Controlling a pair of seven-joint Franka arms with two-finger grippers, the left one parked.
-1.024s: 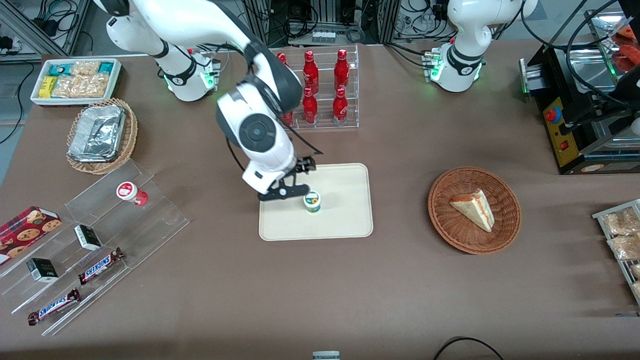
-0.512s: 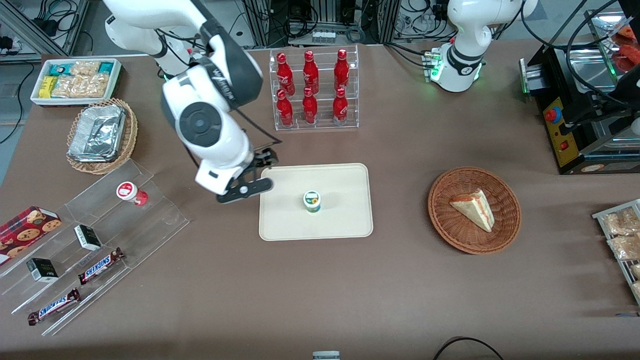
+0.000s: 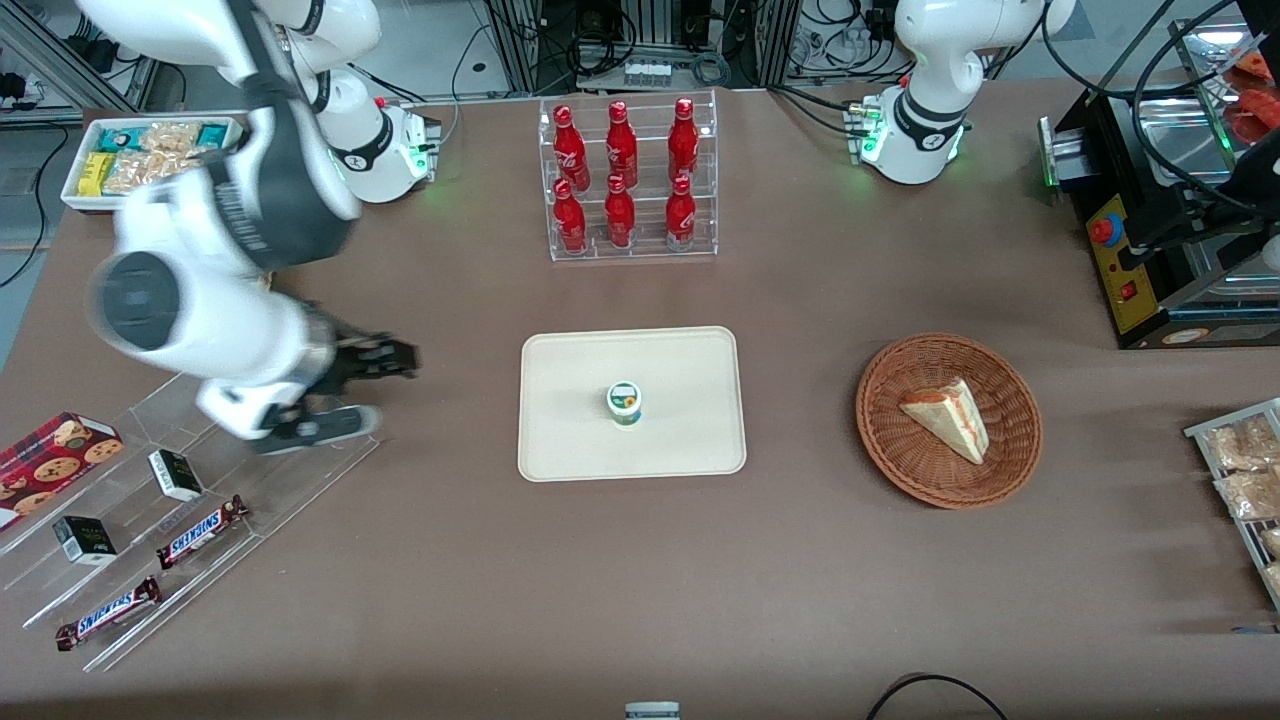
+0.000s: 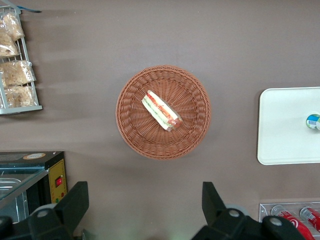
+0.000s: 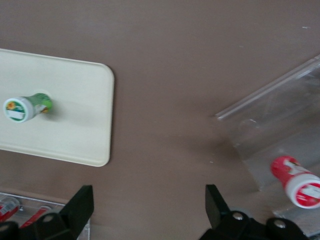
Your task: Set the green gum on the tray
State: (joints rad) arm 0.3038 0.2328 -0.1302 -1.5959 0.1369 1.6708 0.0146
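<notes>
Standing upright near the middle of the tray (image 3: 560, 440), the green gum (image 3: 625, 403) shows its white lid. Well apart from it, toward the working arm's end of the desk (image 3: 640, 560), the claw (image 3: 355, 392) hangs released (fingers spread, nothing between them) above the bare desk between the tray and the clear display stand (image 3: 190, 470) holding a red canister (image 5: 296, 181).
</notes>
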